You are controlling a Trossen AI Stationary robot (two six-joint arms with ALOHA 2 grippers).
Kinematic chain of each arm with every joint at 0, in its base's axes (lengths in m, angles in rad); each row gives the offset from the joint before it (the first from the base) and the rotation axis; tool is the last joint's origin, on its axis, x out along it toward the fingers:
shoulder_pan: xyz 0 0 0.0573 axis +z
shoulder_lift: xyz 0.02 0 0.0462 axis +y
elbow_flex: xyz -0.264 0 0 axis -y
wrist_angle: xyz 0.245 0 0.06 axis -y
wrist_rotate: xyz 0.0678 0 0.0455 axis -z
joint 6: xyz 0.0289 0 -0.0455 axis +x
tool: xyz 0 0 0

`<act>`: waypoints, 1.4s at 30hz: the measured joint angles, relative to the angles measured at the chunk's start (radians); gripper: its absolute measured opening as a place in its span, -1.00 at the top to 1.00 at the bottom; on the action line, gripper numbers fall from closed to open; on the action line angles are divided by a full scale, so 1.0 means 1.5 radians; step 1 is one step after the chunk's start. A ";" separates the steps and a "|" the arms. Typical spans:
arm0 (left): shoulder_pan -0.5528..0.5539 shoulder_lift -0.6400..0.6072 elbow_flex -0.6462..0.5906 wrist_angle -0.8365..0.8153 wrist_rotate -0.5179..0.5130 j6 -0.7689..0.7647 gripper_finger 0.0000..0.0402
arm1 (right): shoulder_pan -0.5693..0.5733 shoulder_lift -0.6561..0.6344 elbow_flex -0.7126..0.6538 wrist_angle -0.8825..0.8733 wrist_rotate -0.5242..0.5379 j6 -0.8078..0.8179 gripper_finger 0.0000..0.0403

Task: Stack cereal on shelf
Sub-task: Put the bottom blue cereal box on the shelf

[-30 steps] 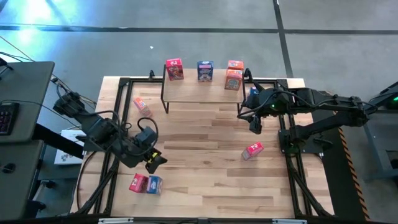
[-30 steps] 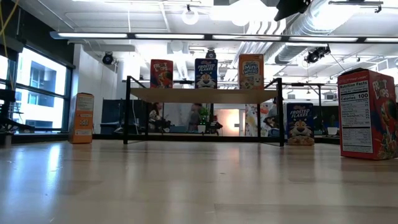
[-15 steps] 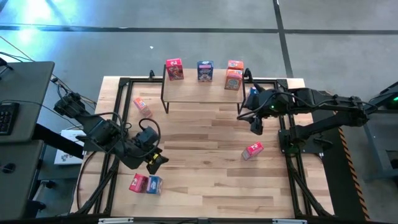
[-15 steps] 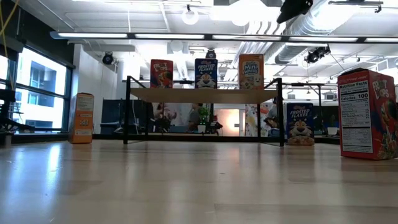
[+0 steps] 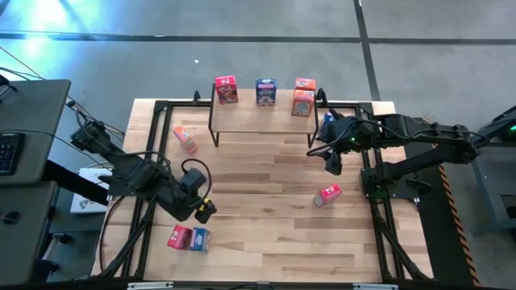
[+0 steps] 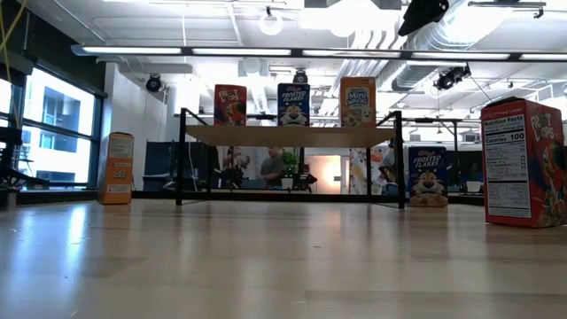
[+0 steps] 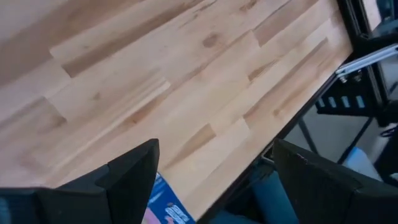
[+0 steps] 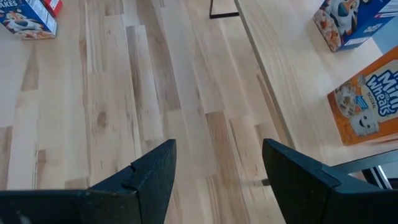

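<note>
High view first, from the near edge of the table back. A pink-red cereal box [image 5: 179, 237] and a blue cereal box [image 5: 200, 238] lie side by side, touching, close to the front edge of the butcher-block tabletop [image 5: 258, 185]. The left gripper [image 5: 205, 211] hovers well above and beside them with its fingers spread wide and nothing between them; in the left wrist view the blue box's printed corner [image 7: 166, 208] peeks between the dark fingers [image 7: 130, 171], so this looks like a lineup for picking that box.

Farther in, toward the right side, another pink-red box [image 5: 327, 194] stands upright on the planks, well apart from the rest. The right gripper [image 5: 332, 163] hangs in the air near the shelf's right end, fingers parted and empty, apparently waiting.

On the left, an orange box [image 5: 185, 138] stands near the shelf's leg, and a blue box [image 5: 327, 121] sits by the right leg.

At the back, the shelf [image 5: 262, 117], a pale wooden plank on thin black metal legs, carries four upright cartons: a pink-red one [image 5: 226, 89], a blue Frosted Flakes [image 5: 266, 91] and two orange Mini-Wheats boxes [image 5: 303, 97], one behind the other. They stand in a row with fronts facing the table, leaving room for more. All are small, flat-sided cardboard boxes with glossy print, likely light and easy to pinch across their narrow faces.
</note>
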 joint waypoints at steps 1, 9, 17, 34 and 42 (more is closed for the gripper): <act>-0.002 0.000 -0.001 0.000 -0.001 -0.014 -0.52 | 0.000 0.000 0.000 -0.002 0.000 0.000 -0.15; -0.032 0.006 -0.002 0.001 -0.005 -0.072 -0.52 | 0.000 0.000 0.000 -0.020 0.000 0.011 -0.15; -0.048 0.061 -0.002 -0.003 0.035 -0.132 -0.52 | 0.000 0.000 0.000 -0.021 0.000 0.011 -0.15; -0.064 0.140 -0.002 -0.056 0.101 -0.194 -0.52 | 0.000 0.000 0.000 -0.021 0.000 0.011 -0.15; -0.089 0.150 -0.002 -0.074 0.104 -0.274 -0.52 | 0.000 0.000 0.000 -0.021 0.000 0.004 -0.15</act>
